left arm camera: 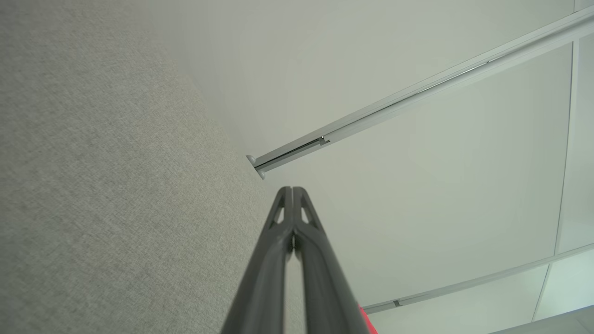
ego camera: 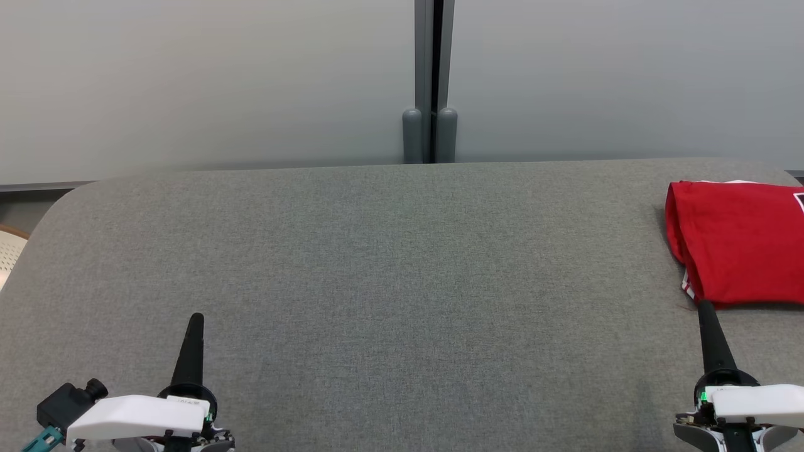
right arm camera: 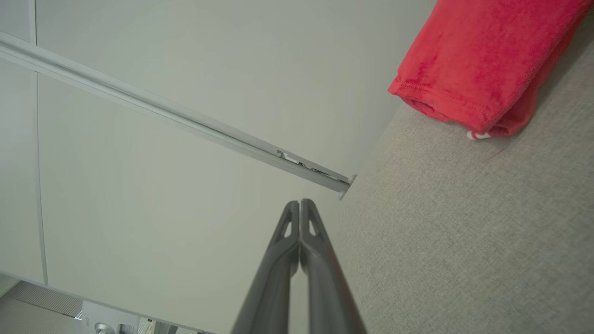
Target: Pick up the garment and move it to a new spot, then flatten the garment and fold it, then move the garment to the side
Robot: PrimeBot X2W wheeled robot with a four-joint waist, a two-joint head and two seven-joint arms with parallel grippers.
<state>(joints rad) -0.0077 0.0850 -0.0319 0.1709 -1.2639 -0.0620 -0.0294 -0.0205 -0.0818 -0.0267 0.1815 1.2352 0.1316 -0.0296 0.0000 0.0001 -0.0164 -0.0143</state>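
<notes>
Right hand (ego camera: 705,307) (closed) near red garment (ego camera: 735,242)

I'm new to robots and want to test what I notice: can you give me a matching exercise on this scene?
1 garment
2 left claw
3 right claw
4 table

A grey fabric surface
B shut, tip close to the garment
C red, folded, far right
D shut, lower left, far from the garment

Pairs: 1-C, 2-D, 3-B, 4-A

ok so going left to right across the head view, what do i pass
pale perforated object → left gripper → grey partition posts → folded red shirt
</notes>
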